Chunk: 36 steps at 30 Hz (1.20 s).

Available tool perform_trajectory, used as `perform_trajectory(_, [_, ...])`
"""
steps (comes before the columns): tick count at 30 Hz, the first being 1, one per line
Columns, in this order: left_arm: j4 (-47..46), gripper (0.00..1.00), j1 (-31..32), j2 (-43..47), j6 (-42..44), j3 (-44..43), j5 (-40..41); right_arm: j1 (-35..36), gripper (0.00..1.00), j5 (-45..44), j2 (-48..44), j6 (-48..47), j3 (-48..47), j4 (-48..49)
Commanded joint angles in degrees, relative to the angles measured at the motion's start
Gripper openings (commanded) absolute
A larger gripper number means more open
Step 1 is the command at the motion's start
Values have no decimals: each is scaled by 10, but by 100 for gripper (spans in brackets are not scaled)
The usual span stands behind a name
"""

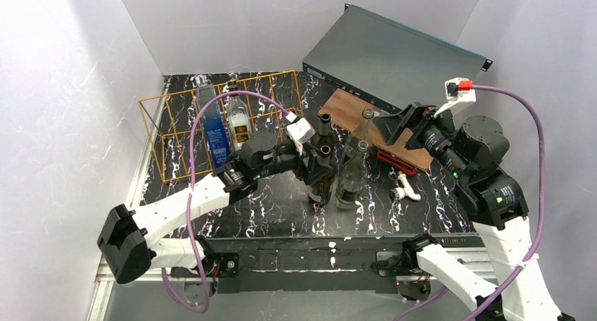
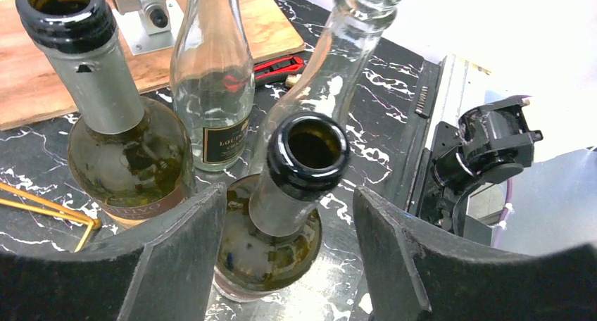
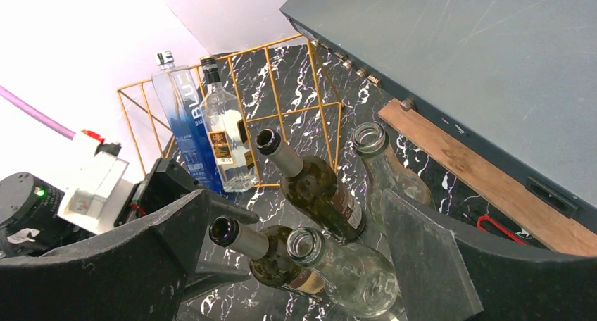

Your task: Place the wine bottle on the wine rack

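Note:
A dark green wine bottle point(image 1: 322, 184) stands upright at the front of a cluster of bottles. My left gripper point(image 1: 317, 167) is open, its jaws on either side of this bottle's neck point(image 2: 303, 155) with gaps on both sides. A second dark bottle point(image 1: 324, 127) stands just behind it. The orange-gold wire wine rack point(image 1: 211, 87) stands at the back left and holds a blue bottle point(image 1: 213, 127) and a small clear liquor bottle point(image 1: 238, 117). My right gripper point(image 1: 391, 127) is open and empty, raised to the right of the cluster.
Two clear glass bottles point(image 1: 350, 177) point(image 1: 366, 127) stand right beside the dark ones. A brown wooden board point(image 1: 352, 110) and a grey metal box point(image 1: 394, 57) lie at the back right. A red-handled tool point(image 1: 394, 159) and a white pipe fitting point(image 1: 407, 187) lie on the table.

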<state>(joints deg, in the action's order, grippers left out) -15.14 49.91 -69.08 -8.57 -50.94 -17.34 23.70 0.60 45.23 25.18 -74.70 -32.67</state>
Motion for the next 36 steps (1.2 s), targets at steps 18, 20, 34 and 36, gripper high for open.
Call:
perform_trajectory(18, [-69,14,3,-12,-20,6,12,-2,100,-3,-10,-8,13,31])
perform_trajectory(20, [-68,7,3,4,-9,12,21,-1,100,-3,-11,-9,12,29])
perform_trajectory(34, [-25,0,2,113,71,29,204,-1,100,-2,-4,-5,11,32])
perform_trajectory(36, [0,0,0,112,79,14,235,-1,100,0,-2,-4,11,32])
